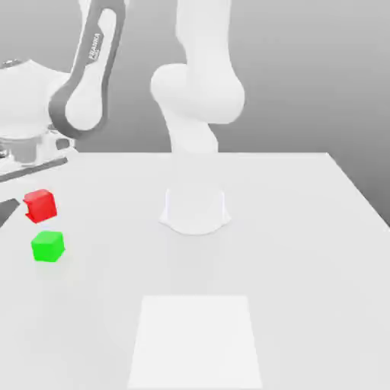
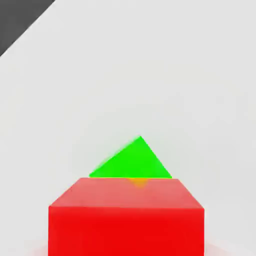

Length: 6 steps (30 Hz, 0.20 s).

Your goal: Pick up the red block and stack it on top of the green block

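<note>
At the exterior view's left, the tool is closing narrowly on the red block — the block is hanging above the bench, slightly tilted in the exterior view. Its faces are appearing smooth, flat and plain.

Handling, as judged: the red block is probably behaving as a light, stiff body. It is unlikely to be yielding under pressure or breaking; smooth faces, however, may be slipping or pivoting if the hold is sitting off centre. The correct hold is bearing on two opposite side faces, near mid-height, leaving the underside free for seating.

Slightly to the right and below, the green block is resting on the bench, with a gap showing between the two blocks. In the hand view, its corner is projecting past the red block's edge, so the two are lying turned relative to each other. Its top is offering a flat seat of similar size. The stacking step is remaining to be done: the next move is calling for centring, squaring and gentle lowering — an off-centre release is risking a topple or a pushed lower block.
</note>
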{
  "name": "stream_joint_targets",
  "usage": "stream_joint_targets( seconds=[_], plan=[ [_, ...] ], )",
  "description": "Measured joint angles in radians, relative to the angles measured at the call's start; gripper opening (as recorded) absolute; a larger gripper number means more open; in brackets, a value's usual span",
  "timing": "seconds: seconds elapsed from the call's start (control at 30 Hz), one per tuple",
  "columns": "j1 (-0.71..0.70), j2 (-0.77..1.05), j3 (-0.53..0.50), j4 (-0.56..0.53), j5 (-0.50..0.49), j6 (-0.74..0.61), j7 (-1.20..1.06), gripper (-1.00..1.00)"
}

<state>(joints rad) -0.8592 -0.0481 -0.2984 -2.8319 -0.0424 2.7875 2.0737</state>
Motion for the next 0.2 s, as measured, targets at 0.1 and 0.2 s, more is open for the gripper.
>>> stream_joint_targets(
  seconds=[0.1, 0.2],
  plan=[
    [-0.008, 0.108, 0.034, 0.005, 0.107, 0.099, -0.075, 1.0],
    [-0.008, 0.108, 0.034, 0.005, 0.107, 0.099, -0.075, 1.0]
  ],
)
